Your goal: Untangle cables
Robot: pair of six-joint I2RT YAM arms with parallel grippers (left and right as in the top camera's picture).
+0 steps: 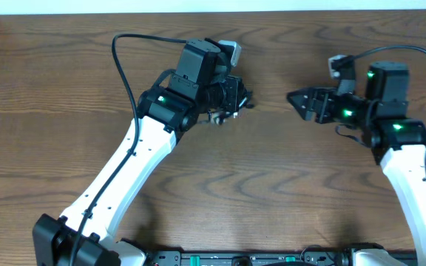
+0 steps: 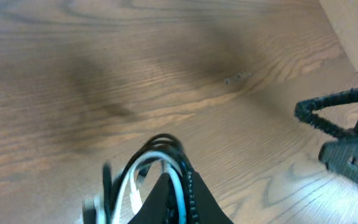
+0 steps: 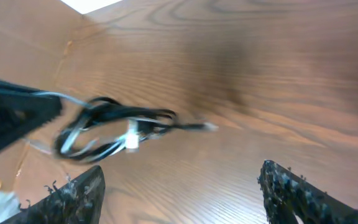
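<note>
Overhead: the left hand point(image 1: 233, 100) and the right hand point(image 1: 296, 98) face each other over the brown wooden tabletop point(image 1: 65, 66).

Left wrist: the left hand pinches a tangle of thin black and white cables point(image 2: 157, 167), which look limp and light.

Right wrist: the right hand gapes wide. The loose plug end point(image 3: 209, 127), trailing away from the left hand, looks the likeliest hold.

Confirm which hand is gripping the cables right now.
The left hand: it is shut on the cables. The right hand stands open, apart from them, holding nothing.
</note>
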